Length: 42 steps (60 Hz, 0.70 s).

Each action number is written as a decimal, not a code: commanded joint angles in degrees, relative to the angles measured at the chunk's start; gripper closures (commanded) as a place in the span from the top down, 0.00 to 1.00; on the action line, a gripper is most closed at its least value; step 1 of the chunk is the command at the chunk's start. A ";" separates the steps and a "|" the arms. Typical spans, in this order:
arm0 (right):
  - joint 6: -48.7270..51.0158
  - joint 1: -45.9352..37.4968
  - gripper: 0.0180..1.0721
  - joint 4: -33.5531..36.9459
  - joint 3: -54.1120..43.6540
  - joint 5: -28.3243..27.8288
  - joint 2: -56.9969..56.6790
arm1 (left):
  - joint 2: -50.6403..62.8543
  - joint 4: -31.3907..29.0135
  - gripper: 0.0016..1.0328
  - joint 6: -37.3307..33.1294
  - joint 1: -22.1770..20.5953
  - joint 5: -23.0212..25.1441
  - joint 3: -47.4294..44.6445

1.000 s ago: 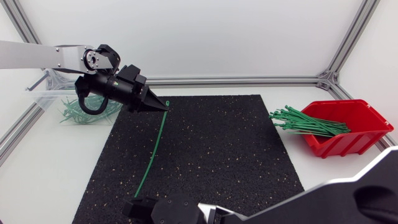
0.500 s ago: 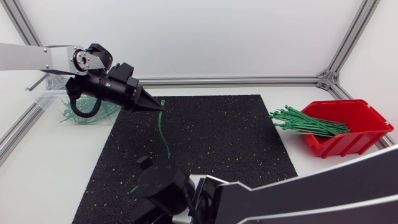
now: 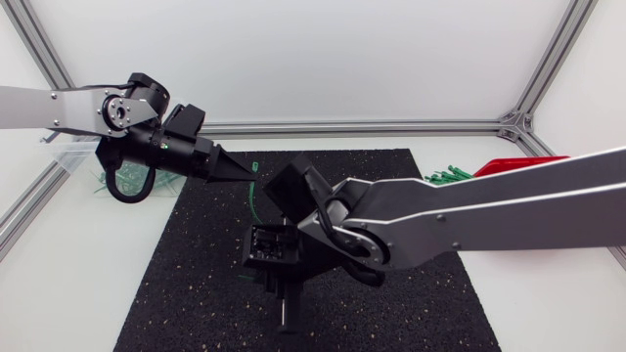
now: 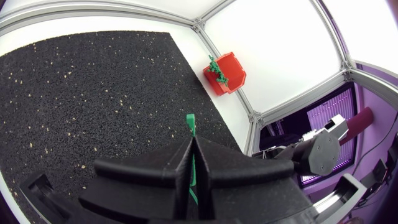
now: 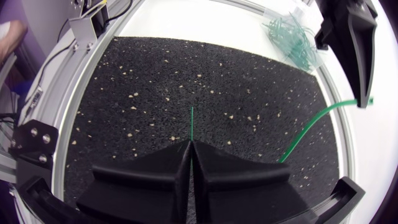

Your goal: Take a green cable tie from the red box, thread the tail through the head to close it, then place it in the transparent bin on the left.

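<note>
My left gripper (image 3: 246, 175) hangs over the black mat's far left part and is shut on the head end of a green cable tie (image 3: 255, 192). The tie's head (image 4: 190, 121) sticks out past the shut fingertips of that gripper (image 4: 192, 146). From there the tie (image 5: 310, 126) bows down towards my right gripper (image 5: 190, 149), which is shut on the thin tail; the tail's tip pokes out ahead of it. My right arm crosses the mat, its gripper (image 3: 282, 289) pointing down and towards the left edge. The red box (image 4: 227, 73) holds several green ties. The transparent bin (image 3: 82, 156) stands at the far left.
The black mat (image 3: 196, 254) covers the table's middle. My right arm hides most of the red box (image 3: 523, 161) from above; loose green ties (image 3: 448, 176) spill over its left rim. Several closed ties (image 5: 292, 36) lie in the bin. Aluminium frame rails (image 3: 391, 125) border the table.
My right arm swung from the front edge up over the mat's middle with the tail in its gripper. The tie went from nearly straight to a bow. My left gripper shifted slightly left.
</note>
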<state>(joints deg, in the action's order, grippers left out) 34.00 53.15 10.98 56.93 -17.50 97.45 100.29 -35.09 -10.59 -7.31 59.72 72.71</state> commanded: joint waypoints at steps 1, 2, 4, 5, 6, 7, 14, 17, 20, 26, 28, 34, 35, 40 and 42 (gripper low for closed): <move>-5.52 -1.82 0.05 3.87 2.40 -4.21 -1.56 | -2.47 1.52 0.03 -1.36 -0.77 0.48 -2.83; -6.23 -2.08 0.05 4.84 2.84 -4.92 -1.65 | -2.56 1.78 0.03 -1.36 -0.77 0.48 -3.01; -7.72 -2.78 0.05 7.12 3.89 -6.41 -1.65 | -3.35 3.01 0.03 -1.10 -0.86 0.48 -3.89; -8.42 -3.14 0.05 8.18 4.33 -7.11 -1.65 | -3.87 3.80 0.03 -0.92 -0.86 0.48 -4.42; -9.13 -3.49 0.05 9.41 4.86 -7.90 -1.65 | -4.05 4.07 0.03 -0.92 -0.95 0.48 -4.59; -10.09 -4.10 0.05 11.17 5.83 -9.84 -1.47 | -4.58 4.68 0.03 -0.84 -0.95 0.48 -5.03; -13.08 -6.74 0.05 21.01 10.40 -17.22 -1.03 | -6.34 8.11 0.03 -0.57 -1.30 0.48 -7.32; -13.96 -7.44 0.05 23.38 11.80 -19.33 -1.47 | -7.13 9.78 0.03 -0.31 -1.65 0.48 -8.28; -15.54 -7.97 0.05 26.90 14.00 -20.21 -1.38 | -8.01 11.98 0.03 0.39 -1.83 0.48 -9.51; -17.83 -8.41 0.05 34.98 18.66 -22.93 0.29 | -9.59 16.99 0.03 2.94 -2.09 0.48 -11.89; -18.62 -8.50 0.05 36.48 19.63 -23.37 0.37 | -9.85 18.13 0.03 3.91 -2.18 0.48 -12.24; -20.20 -9.02 0.05 41.84 23.41 -26.27 0.55 | -10.91 20.06 0.03 5.84 -2.88 2.50 -13.64; -20.29 -9.11 0.05 42.45 23.76 -26.89 0.37 | -11.43 20.77 0.03 6.28 -3.32 2.59 -14.17; -21.34 -9.20 0.05 45.18 25.87 -27.86 -0.33 | -14.60 27.97 0.03 11.73 -4.38 2.50 -17.42; -21.69 -9.38 0.05 46.85 26.92 -28.47 -0.15 | -15.83 32.02 0.03 14.90 -4.73 2.50 -18.92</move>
<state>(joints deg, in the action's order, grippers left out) 14.50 44.45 55.09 81.60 -45.08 97.16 88.03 -7.49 -1.56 -10.96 61.36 57.21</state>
